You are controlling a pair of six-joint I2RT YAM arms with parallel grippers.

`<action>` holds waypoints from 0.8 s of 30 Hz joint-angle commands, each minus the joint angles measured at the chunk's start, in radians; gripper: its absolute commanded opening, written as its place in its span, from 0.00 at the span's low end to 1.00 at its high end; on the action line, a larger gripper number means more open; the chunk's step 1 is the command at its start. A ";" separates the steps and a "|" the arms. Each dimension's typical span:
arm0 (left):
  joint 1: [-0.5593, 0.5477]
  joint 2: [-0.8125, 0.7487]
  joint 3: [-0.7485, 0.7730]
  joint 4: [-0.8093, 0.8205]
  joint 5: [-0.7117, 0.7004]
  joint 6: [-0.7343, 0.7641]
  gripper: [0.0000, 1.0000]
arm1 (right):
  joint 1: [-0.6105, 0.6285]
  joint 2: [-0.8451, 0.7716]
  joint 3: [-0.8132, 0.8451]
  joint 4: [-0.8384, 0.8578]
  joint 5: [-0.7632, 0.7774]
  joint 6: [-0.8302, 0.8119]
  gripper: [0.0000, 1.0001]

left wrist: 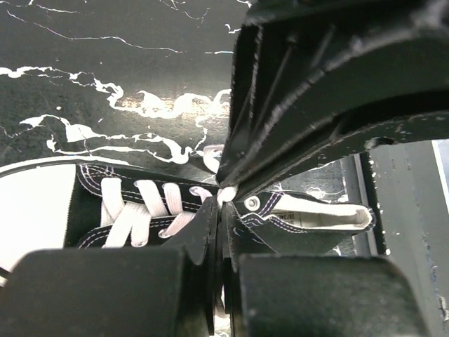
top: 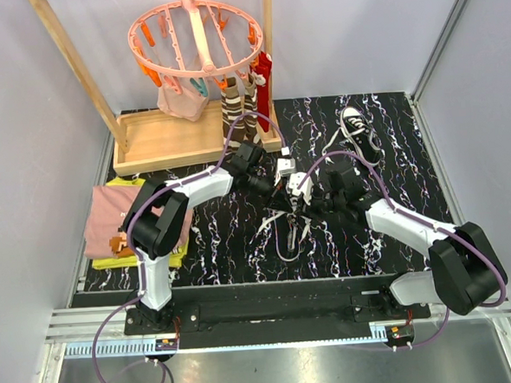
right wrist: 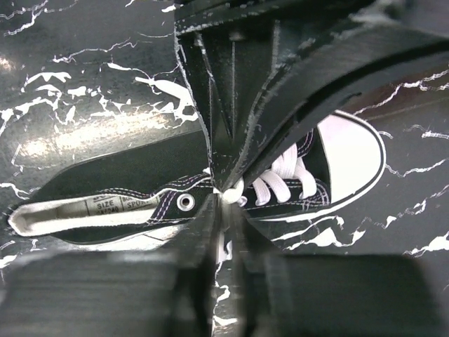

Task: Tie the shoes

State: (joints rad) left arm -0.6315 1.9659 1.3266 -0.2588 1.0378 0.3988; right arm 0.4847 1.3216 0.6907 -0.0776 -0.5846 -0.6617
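A black bench point(top: 216, 250) veined with white fills the floor of a booth closed in by pale grey walls point(top: 26, 127). A metal rail point(top: 273, 334) runs along the near edge, where the two arms are bolted. At the back left stands a wooden tray point(top: 166, 140) under a wooden frame, from which hangs a round pink peg hanger point(top: 196, 39). It carries brown striped socks point(top: 232, 115), a red piece and a pale cloth. A pile of folded clothes point(top: 110, 218), pink over yellow, lies at the bench's left edge beside the left arm. The middle shoe point(right wrist: 112, 186) stands upright at the centre of the bench, largely covered from above by the two hands meeting over it. The left hand point(left wrist: 221, 207) is clenched, its fingers pressed together on a bit of white lace point(right wrist: 231, 193) just above the top eyelet. The right hand point(right wrist: 226, 210) comes in from the opposite side with its tips at the same spot. Its fingers are nearly together with a thin slit between them, so I cannot tell whether it grips the lace or has let go. More lace trails loose on the bench toward the arms. The second shoe point(top: 357, 133) lies well apart at the back right, its laces spread out beside it.
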 commanded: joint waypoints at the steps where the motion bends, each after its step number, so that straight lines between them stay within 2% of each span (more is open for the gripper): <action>1: -0.004 -0.062 0.000 0.026 -0.022 0.075 0.00 | 0.003 -0.042 0.024 -0.011 0.029 0.051 0.37; 3: -0.004 -0.076 -0.015 0.046 -0.035 0.087 0.00 | -0.011 -0.059 0.046 -0.069 0.003 0.088 0.56; 4: -0.004 -0.084 -0.026 0.052 -0.042 0.089 0.00 | -0.018 -0.076 0.050 -0.097 -0.004 0.102 0.61; 10: -0.004 -0.116 -0.056 0.073 -0.067 0.144 0.00 | -0.057 -0.130 0.066 -0.178 -0.050 0.204 0.64; 20: -0.046 -0.183 -0.142 0.137 -0.172 0.262 0.00 | -0.175 0.002 0.185 -0.283 -0.182 0.352 0.52; 23: -0.066 -0.211 -0.181 0.173 -0.226 0.299 0.00 | -0.195 0.065 0.225 -0.298 -0.227 0.402 0.41; 24: -0.071 -0.217 -0.190 0.187 -0.237 0.299 0.00 | -0.196 0.079 0.236 -0.297 -0.244 0.415 0.34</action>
State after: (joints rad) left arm -0.6800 1.8194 1.1706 -0.1684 0.8829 0.6231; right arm 0.3092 1.3472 0.8509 -0.3462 -0.7376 -0.3408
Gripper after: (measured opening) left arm 0.012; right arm 0.432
